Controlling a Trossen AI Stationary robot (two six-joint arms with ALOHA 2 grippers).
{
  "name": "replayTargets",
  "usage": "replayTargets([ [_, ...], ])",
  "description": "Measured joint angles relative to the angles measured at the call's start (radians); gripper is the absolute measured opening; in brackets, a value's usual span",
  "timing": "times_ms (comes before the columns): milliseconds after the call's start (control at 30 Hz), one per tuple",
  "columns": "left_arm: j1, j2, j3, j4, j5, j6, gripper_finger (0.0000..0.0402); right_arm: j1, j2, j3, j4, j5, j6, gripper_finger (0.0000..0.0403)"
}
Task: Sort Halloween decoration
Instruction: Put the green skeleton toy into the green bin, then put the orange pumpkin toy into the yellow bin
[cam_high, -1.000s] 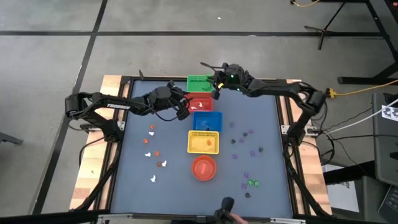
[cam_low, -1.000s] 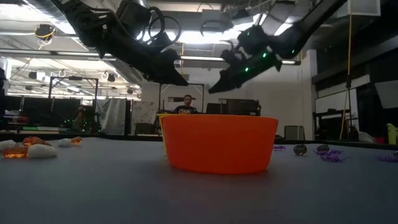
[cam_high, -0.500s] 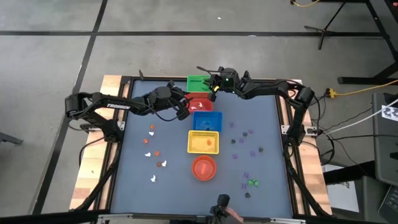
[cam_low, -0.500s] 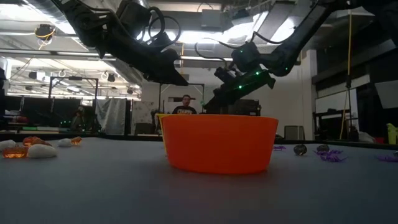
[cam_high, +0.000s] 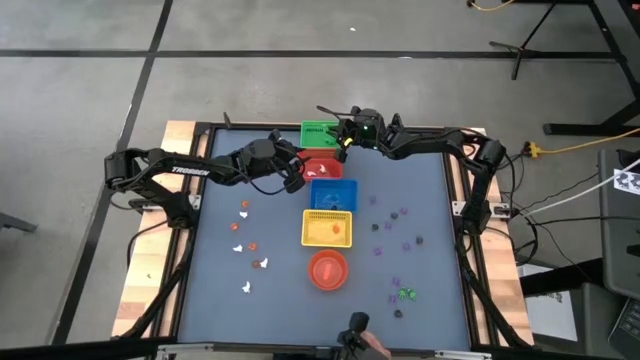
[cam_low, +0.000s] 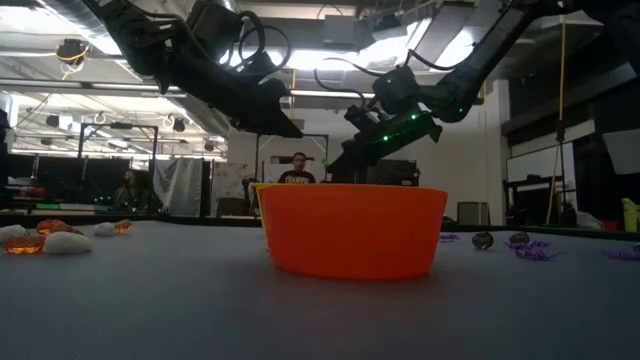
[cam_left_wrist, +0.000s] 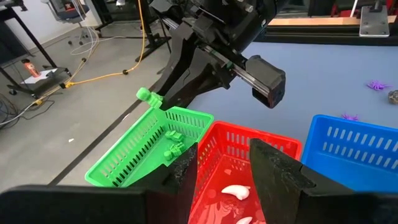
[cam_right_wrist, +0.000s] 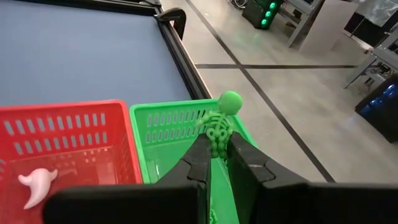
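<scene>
In the low view, the big round orange bowl (cam_low: 353, 230) hides the baskets behind it. In the high view, the tiny purple trinkets (cam_high: 404, 243) at centre right are too small to tell their shapes. The right wrist view's left edge cuts off the red plastic basket (cam_right_wrist: 62, 134).

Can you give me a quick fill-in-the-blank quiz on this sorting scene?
1. The right gripper holds a green ____ over the green basket.
2. The white trinkets lie in the ____ basket.
3. The left gripper hangs ____ over the red basket.
4. The bowl sits beside the ____ basket.

Missing: skeleton; red; open; yellow
</scene>
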Motion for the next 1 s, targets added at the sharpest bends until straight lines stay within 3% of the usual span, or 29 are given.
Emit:
replayTargets([
  [200, 0.0, 0.0, 0.0, 0.0, 0.0, 0.0, 0.0131, 0.0, 0.0, 0.0, 0.0, 0.0, 0.001, 0.0046],
  [600, -0.001, 0.0, 0.0, 0.0, 0.0, -0.001, 0.0131, 0.0, 0.0, 0.0, 0.0, 0.07, 0.002, 0.0157],
  [867, -0.002, -0.04, 0.0, -0.014, 0.01, -0.09, 0.0131, 0.001, -0.052, 0.0, -0.056, 0.098, 0.003, 0.0165],
  [1000, -0.003, -0.116, 0.0, -0.131, 0.03, -0.177, 0.0131, 0.001, -0.12, 0.0, -0.131, 0.098, 0.023, 0.0161],
])
